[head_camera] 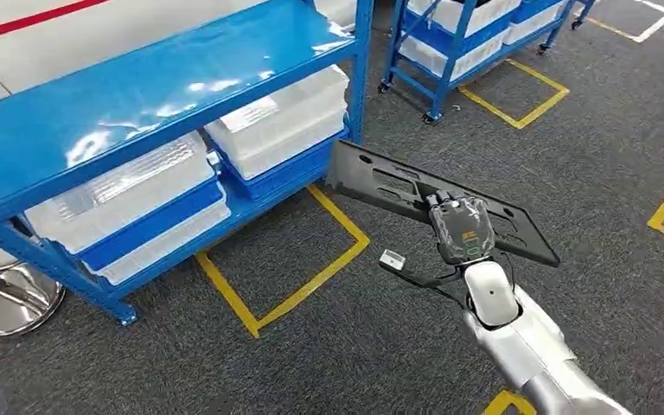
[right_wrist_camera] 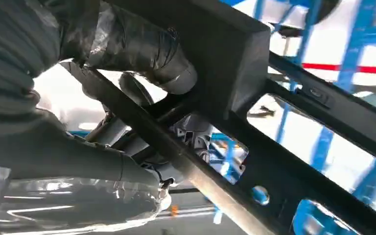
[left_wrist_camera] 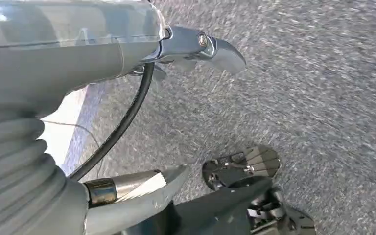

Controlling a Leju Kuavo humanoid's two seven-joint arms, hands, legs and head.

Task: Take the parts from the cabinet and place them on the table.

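A long black slotted plastic part (head_camera: 380, 181) hangs level over the grey carpet, just right of the blue cabinet (head_camera: 138, 95). My right hand (head_camera: 462, 229) grips it near its middle from below. In the right wrist view, the fingers (right_wrist_camera: 142, 54) wrap around a bar of the black part (right_wrist_camera: 254, 44), with the cabinet's blue posts behind. My left hand (left_wrist_camera: 68, 63) hangs over the carpet with its thumb and fingers apart and nothing between them.
The cabinet's lower shelves hold translucent lidded bins (head_camera: 281, 117). A second blue rack on wheels (head_camera: 458, 43) stands at the back. Yellow tape squares (head_camera: 294, 294) mark the carpet. A chrome stool base (head_camera: 9, 298) sits at the far left.
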